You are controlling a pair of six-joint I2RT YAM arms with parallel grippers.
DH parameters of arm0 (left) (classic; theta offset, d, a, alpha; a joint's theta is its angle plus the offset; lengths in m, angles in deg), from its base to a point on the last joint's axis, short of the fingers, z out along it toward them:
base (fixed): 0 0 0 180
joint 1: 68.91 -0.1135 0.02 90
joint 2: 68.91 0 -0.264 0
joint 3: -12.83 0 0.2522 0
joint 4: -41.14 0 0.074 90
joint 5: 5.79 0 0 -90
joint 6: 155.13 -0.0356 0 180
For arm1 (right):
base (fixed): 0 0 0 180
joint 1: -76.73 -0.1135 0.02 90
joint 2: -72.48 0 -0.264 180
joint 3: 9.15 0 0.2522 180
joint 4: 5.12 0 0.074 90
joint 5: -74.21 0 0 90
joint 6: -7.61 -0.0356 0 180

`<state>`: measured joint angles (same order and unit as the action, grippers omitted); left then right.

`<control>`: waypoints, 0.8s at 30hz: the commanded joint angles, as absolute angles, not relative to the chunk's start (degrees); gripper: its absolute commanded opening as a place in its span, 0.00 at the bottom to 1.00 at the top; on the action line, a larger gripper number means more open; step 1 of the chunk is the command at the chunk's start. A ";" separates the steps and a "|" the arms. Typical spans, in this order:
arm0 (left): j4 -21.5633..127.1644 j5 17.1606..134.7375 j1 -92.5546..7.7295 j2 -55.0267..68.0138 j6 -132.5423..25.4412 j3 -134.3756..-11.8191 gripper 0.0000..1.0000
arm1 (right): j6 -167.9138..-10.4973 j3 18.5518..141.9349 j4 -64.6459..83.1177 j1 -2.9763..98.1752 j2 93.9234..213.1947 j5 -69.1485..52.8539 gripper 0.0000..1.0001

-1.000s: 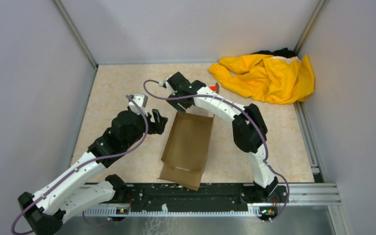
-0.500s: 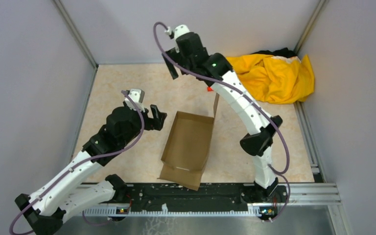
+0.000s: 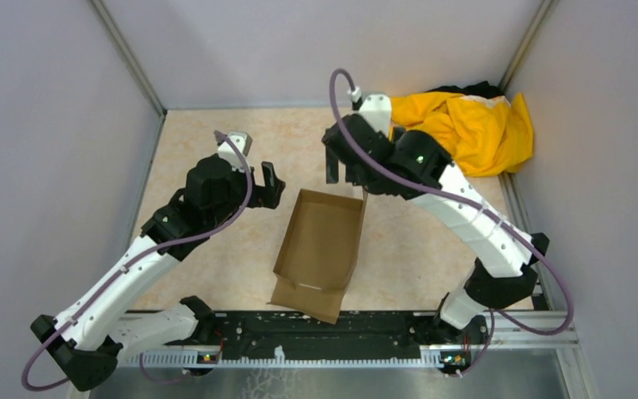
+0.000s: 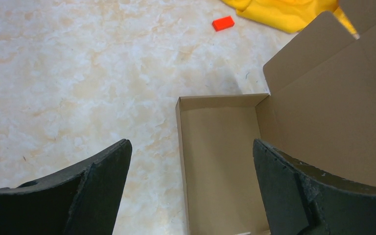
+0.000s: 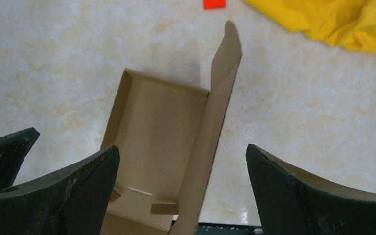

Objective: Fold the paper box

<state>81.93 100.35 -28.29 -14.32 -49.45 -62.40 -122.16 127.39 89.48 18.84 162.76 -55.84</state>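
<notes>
The paper box (image 3: 320, 249) lies as a shallow brown cardboard tray in the middle of the table. Its long lid flap (image 5: 216, 122) stands upright along the right side, and a front flap (image 3: 306, 299) lies flat near the arm bases. My left gripper (image 3: 269, 186) hovers open just left of the box's far left corner (image 4: 178, 99), holding nothing. My right gripper (image 3: 342, 169) hangs open above the box's far end, looking down into the tray (image 5: 159, 127), also holding nothing. In the left wrist view the left gripper (image 4: 191, 143) straddles the tray's left wall. The right gripper (image 5: 182, 148) touches nothing.
A yellow cloth (image 3: 465, 125) is heaped in the far right corner. A small red block (image 4: 223, 23) lies on the table beyond the box, near the cloth. Grey walls enclose the table on three sides, and a black rail (image 3: 341, 332) runs along the near edge.
The right arm swung up from the box's far edge, then back right over the box's far end. Both grippers opened wider. The left gripper shifted slightly farther away.
</notes>
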 commanded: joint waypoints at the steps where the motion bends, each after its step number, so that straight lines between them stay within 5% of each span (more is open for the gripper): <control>1: 84.79 94.57 -31.13 -11.35 -50.76 -63.69 0.99 | -136.64 120.49 94.00 14.79 162.52 -57.70 0.99; 17: 85.28 89.30 -33.79 -13.90 -49.76 -58.02 0.99 | -146.49 105.53 94.58 12.90 159.84 -58.83 0.99; 24: 85.40 89.48 -33.74 -13.70 -50.03 -58.38 0.99 | -146.18 103.44 94.48 12.92 157.59 -60.13 0.91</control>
<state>85.06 90.10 -33.45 -13.06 -49.78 -58.38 -145.44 103.24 94.27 13.13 160.40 -58.07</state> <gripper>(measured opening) 0.987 0.925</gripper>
